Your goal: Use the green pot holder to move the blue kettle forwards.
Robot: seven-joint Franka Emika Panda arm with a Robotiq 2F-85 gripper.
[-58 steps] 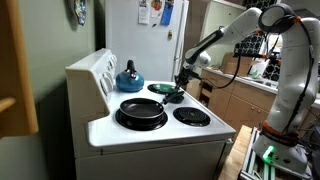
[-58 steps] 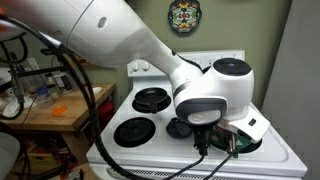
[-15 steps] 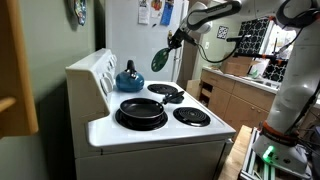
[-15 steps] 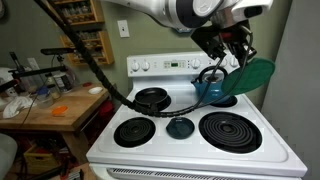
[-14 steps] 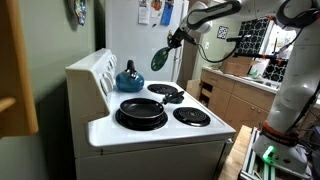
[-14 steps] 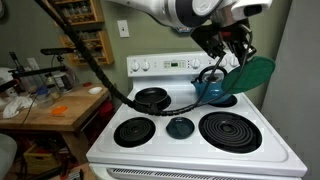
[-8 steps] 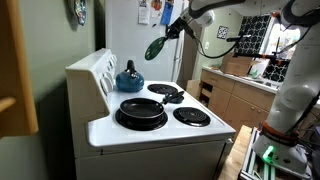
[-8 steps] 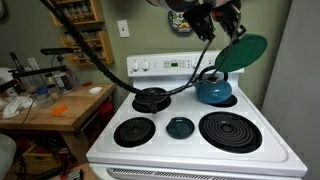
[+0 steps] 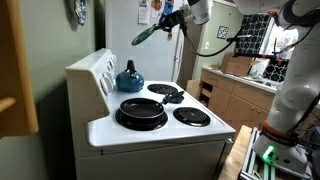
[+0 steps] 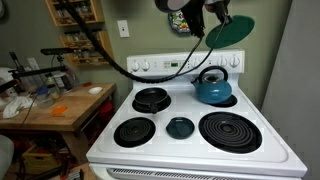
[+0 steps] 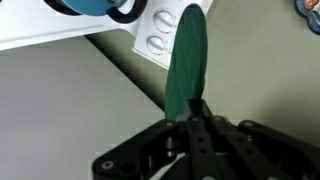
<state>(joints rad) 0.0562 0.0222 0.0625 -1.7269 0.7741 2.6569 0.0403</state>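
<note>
My gripper [image 9: 165,20] is shut on the green pot holder [image 9: 146,35] and holds it high in the air above the back of the stove. The pot holder shows as a dark green pad in the other exterior view [image 10: 229,31] and hangs edge-on from the jaws in the wrist view [image 11: 187,58]. The blue kettle [image 9: 128,76] sits on the back burner by the stove's control panel, well below the pot holder. In an exterior view the kettle [image 10: 212,88] is under and slightly to the side of the pad. A part of the kettle [image 11: 88,7] shows in the wrist view.
A black frying pan [image 9: 141,108] sits on a back burner of the white stove [image 9: 160,135]. A small dark lid-like object [image 10: 180,127] lies in the stove's middle. A refrigerator [image 9: 150,45] stands behind; a wooden counter [image 10: 50,105] stands beside the stove.
The gripper has lifted the green pot holder from a stove burner up into the air and carried it towards the back of the stove, above the kettle.
</note>
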